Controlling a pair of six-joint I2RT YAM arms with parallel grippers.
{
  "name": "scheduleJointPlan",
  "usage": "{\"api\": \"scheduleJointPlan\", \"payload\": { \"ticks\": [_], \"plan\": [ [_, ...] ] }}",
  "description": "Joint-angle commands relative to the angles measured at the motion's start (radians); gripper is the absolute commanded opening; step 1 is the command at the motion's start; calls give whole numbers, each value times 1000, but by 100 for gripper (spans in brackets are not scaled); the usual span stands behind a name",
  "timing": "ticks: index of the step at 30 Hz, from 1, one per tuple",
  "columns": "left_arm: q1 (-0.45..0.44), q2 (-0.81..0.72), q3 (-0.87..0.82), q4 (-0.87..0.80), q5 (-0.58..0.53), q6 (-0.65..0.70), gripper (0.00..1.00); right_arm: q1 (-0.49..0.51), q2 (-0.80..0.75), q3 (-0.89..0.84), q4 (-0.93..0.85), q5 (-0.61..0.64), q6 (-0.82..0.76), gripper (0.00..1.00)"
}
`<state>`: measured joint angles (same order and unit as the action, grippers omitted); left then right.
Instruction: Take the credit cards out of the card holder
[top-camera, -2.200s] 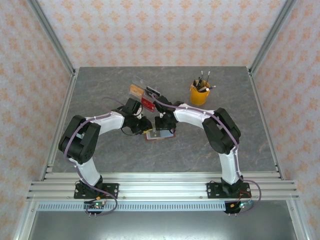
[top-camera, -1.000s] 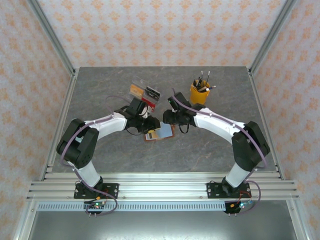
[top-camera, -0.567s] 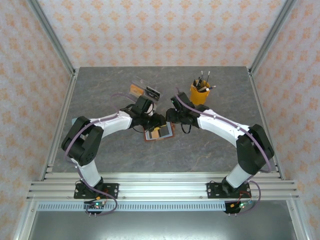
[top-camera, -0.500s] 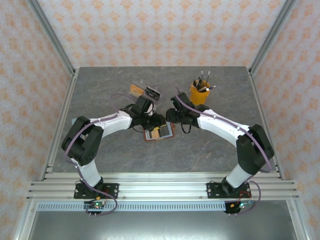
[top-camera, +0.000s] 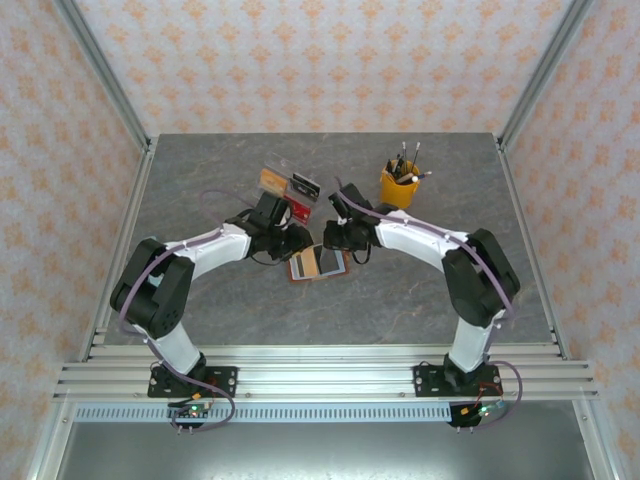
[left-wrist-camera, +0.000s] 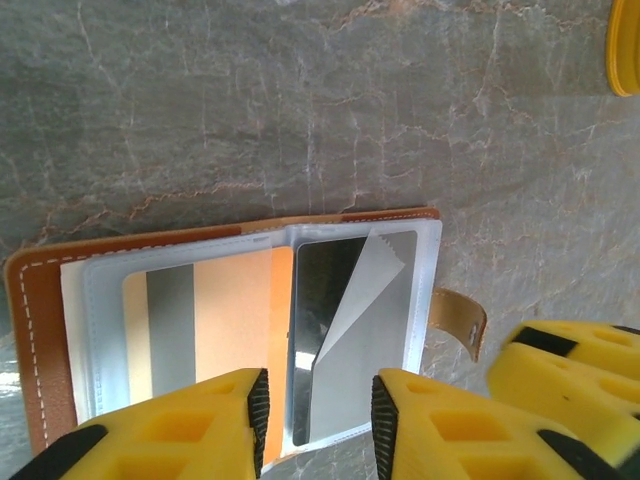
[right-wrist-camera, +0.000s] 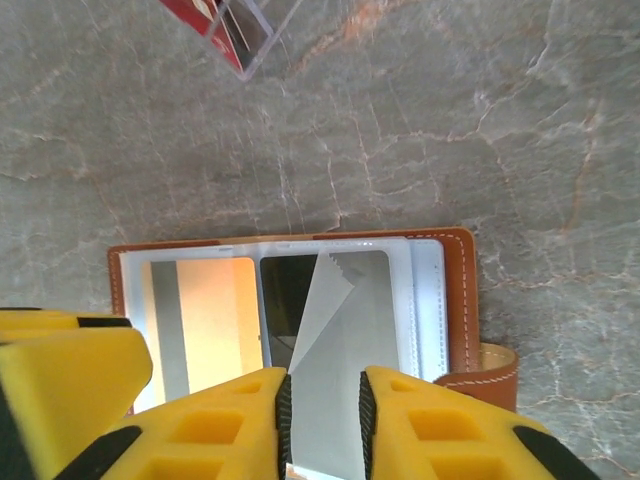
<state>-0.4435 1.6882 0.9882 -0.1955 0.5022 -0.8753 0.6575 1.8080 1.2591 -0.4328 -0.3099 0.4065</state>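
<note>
L jaws part-open above card holder (left-wrist-camera: 40, 330); R jaws narrower, grip unclear

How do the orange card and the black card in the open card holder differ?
The orange card is bright with a grey stripe; the black card is dark and plain. No flap crosses the orange card; a pale flap slants across the black card. Both lie in the card holder's clear pockets.

We find the card holder (top-camera: 318, 263) lying open mid-table (top-camera: 400, 300), a card (left-wrist-camera: 215, 330) in one pocket beside a second card (left-wrist-camera: 312, 285) in the next, a display stand (top-camera: 290, 183) behind it leftward, a pen cup (top-camera: 399, 186) behind it rightward.
</note>
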Motion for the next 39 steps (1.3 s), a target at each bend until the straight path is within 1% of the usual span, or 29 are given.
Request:
{"api": "scheduleJointPlan", "payload": {
  "ticks": [1,4,8,12,28,31,36,37,39],
  "plan": [
    [0,-2,-21,46,25,-28,32,2,37,53,-55,-17,-18,26],
    [-4,24,-14,81,59,-42,28,3,68,74,-71,-14,-21,25],
    [-18,62,16,82,78,-41,24,2,104,92,-85,2,-24,23],
    [-27,100,36,88,89,-45,23,3,129,94,-89,11,-28,22],
    [-27,151,64,17,28,-30,20,-4,188,55,-87,21,-13,20],
    [-27,151,67,-5,9,-20,20,-5,173,50,-74,6,-15,20],
    [-27,147,75,-57,-25,3,19,-4,81,56,-58,15,-26,21],
    [-27,146,75,-58,-25,5,19,-4,68,56,-59,25,-27,20],
    [-27,149,76,-59,-25,8,17,10,54,72,-88,90,-36,21]
  ]
}}
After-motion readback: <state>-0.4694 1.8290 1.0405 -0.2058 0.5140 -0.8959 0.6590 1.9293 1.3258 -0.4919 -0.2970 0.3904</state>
